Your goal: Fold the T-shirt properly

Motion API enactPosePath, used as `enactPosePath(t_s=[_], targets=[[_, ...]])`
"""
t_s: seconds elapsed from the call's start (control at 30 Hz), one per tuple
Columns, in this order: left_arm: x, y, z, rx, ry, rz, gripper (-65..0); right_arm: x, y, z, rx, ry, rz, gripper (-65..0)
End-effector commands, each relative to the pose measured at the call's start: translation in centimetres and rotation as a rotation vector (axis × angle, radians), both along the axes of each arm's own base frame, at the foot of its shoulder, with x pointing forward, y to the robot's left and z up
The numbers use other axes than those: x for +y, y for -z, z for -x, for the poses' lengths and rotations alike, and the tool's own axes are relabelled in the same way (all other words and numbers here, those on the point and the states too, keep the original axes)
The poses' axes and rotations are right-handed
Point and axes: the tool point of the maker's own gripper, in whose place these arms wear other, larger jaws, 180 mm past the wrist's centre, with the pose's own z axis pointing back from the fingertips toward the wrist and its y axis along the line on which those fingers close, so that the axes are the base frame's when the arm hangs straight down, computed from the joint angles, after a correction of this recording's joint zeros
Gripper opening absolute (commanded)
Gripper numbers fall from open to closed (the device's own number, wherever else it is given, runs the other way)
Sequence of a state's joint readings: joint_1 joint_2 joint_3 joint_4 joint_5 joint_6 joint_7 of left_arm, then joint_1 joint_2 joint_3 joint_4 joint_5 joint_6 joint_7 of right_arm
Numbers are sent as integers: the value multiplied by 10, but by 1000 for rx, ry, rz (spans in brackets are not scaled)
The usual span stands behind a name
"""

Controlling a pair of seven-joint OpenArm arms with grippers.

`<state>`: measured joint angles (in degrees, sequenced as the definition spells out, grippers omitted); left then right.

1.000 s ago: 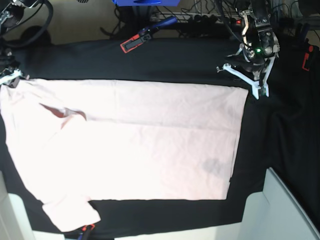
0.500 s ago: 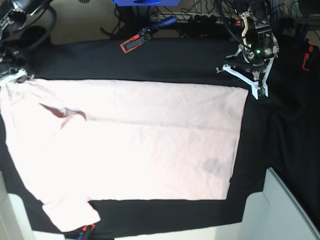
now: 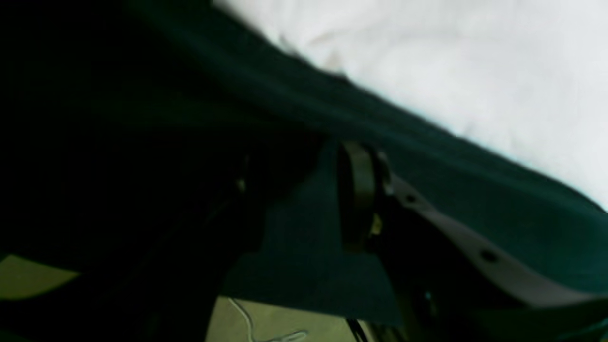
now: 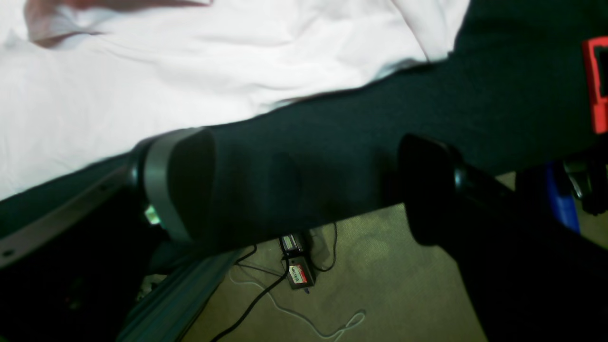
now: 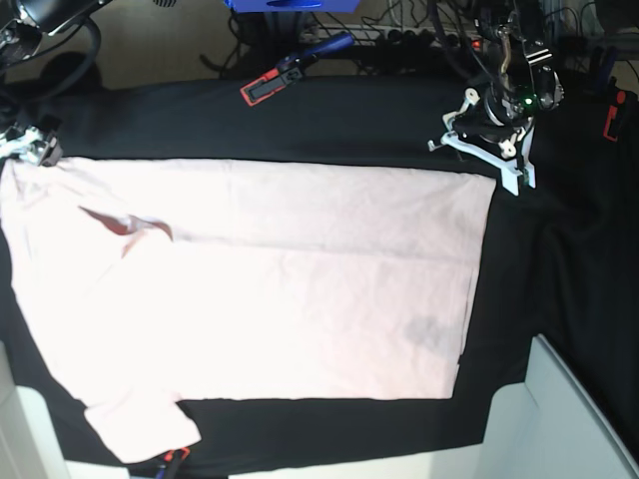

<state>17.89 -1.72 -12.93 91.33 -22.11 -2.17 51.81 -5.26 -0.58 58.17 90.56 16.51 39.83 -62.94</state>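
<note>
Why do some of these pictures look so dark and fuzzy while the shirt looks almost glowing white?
Left wrist view: mostly dark and blurred, its gripper barely readable. Right wrist view: the near black gripper fingers are soft, the floor sharper. Base view: sharpest, but the pale pink cotton T-shirt is overexposed against the black table cloth, washing out its wrinkles.

T-shirt: pale pink, nearly white under glare, plain; a faint grey smudge near its right end, a dark reddish fold at the neck.
Surface: covered in black cloth; reads dark teal in both wrist views.
Clamp: blue handles, black body, red tip.
Second clamp, far right edge: red.
Left gripper: white fingers, black body with a small green light.
Right gripper: black fingers, one backed with a grey band.
Floor: olive-yellow, with black and white cables.
</note>
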Motion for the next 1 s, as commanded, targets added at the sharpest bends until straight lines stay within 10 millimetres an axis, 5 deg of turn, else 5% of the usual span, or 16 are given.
enactPosePath(t_s=[0.0, 0.13, 0.4, 0.63, 0.8, 0.97], targets=[[7, -11, -11, -42, 6, -17, -401, -10, -14, -10, -43, -8, 38, -119], [13, -28, -34, -107, 80, -37, -401, -19, -28, -32, -49, -110, 104, -123], [27, -69, -102, -239, 115, -118, -401, -9, -61, -115, -143, -362, 207, -90], [5, -72, -162, -175, 366, -414, -401, -4, -57, -194, -142, -437, 193, -94], [7, -70, -196, -157, 360, -396, -401, 1, -43, -248, -150, -441, 214, -87], [8, -71, -219, -142, 353, -384, -401, -16, -31, -276, -92, -413, 252, -87]])
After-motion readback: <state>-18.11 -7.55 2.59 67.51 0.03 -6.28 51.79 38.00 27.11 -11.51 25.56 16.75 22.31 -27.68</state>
